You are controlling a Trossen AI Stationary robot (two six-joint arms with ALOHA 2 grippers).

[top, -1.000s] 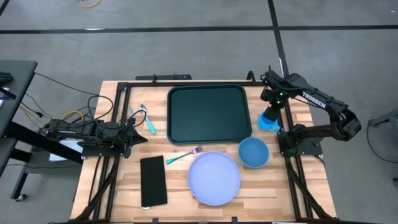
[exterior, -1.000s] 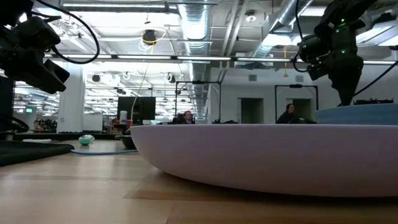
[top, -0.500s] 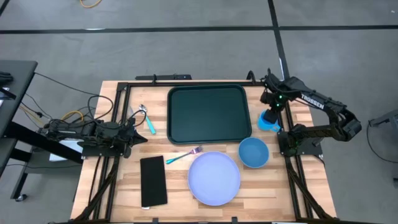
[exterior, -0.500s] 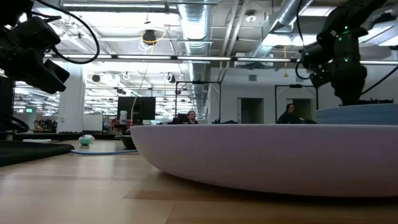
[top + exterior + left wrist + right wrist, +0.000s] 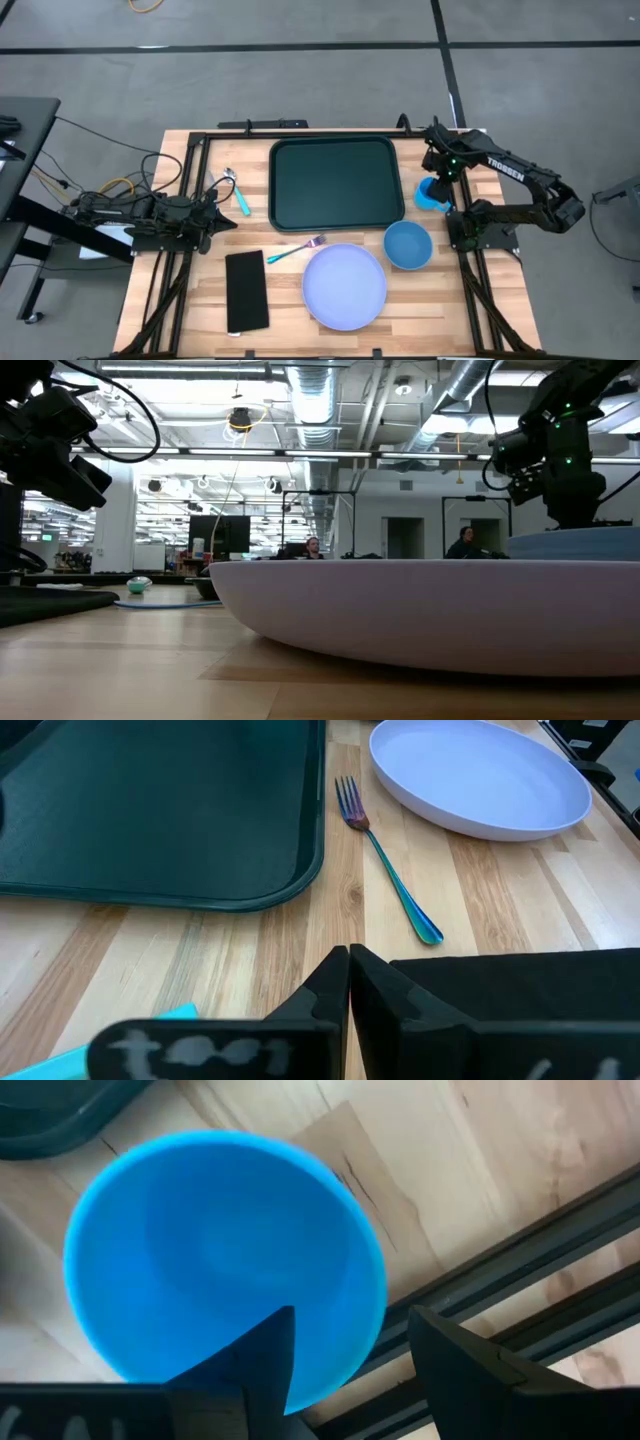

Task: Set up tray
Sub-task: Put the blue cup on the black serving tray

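High view, my right gripper (image 5: 437, 178) spread over the blue cup (image 5: 432, 195) right of the tray (image 5: 336, 183), left gripper (image 5: 222, 200) pressed together, idle at the worktop's (image 5: 180, 300) left.

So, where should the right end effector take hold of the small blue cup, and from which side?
Grip the rim of the blue cup, coming from straight above. It stands upright with its mouth open upward, so one finger can go inside and the other outside the wall. The right end effector is already open just above that rim, beside the tray.
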